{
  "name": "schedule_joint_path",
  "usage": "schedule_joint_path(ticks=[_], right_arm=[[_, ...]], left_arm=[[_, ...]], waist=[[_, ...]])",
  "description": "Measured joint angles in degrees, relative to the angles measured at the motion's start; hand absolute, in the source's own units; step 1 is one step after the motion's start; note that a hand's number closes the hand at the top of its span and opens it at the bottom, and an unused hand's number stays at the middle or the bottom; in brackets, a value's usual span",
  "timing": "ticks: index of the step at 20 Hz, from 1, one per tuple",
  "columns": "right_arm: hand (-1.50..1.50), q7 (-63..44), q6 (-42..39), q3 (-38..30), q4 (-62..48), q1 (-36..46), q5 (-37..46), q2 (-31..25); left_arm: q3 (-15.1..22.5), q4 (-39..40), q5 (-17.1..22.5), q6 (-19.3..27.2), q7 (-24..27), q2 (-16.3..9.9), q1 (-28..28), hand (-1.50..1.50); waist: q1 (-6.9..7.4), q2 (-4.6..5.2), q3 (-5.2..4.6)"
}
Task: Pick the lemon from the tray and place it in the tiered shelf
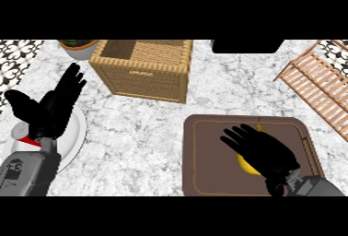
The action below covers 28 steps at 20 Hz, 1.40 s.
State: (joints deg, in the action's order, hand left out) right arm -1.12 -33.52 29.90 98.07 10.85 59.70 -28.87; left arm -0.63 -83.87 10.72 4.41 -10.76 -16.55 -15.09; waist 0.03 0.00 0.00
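A brown tray [204,138] lies on the marble counter at the lower right. My right hand [265,150] hovers over it with its fingers spread and fairly straight, pointing up-left. The yellow lemon [246,167] peeks out from under the palm; most of it is hidden. The wooden slatted tiered shelf [323,87] stands at the right edge, beyond the tray. My left hand [51,108] rests open at the left, fingers up.
A wicker basket [146,69] stands at the back centre. A white plate [75,138] lies under my left forearm. A potted plant [80,47] sits at the back left, and a dark object [246,46] at the back right.
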Motion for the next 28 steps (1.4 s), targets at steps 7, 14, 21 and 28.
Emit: schedule_joint_path(ticks=[7,14,21,28], right_arm=[[-1.5,2.54,2.14,-1.09,-4.81,-1.32,4.17,3.15],[1.5,6.2,2.68,-1.87,-10.71,0.27,7.77,5.83],[1.5,12.01,13.02,-1.35,-12.5,-1.14,12.19,5.88],[1.5,7.4,16.85,-2.43,-6.34,-10.24,11.71,10.56]], left_arm=[[-1.55,-2.0,-0.77,-0.76,-1.77,0.81,0.44,0.0],[-2.23,-2.76,-2.09,-1.71,-1.79,2.0,1.51,0.0],[-3.21,-2.41,-2.37,-2.61,-2.08,2.4,0.81,0.0],[-4.31,-1.71,-2.28,-3.05,-1.96,2.27,0.97,0.0]], waist=[[0.0,-0.01,0.0],[0.1,-0.11,-0.04],[0.03,-0.49,-0.43],[-1.04,-0.64,-0.49]])
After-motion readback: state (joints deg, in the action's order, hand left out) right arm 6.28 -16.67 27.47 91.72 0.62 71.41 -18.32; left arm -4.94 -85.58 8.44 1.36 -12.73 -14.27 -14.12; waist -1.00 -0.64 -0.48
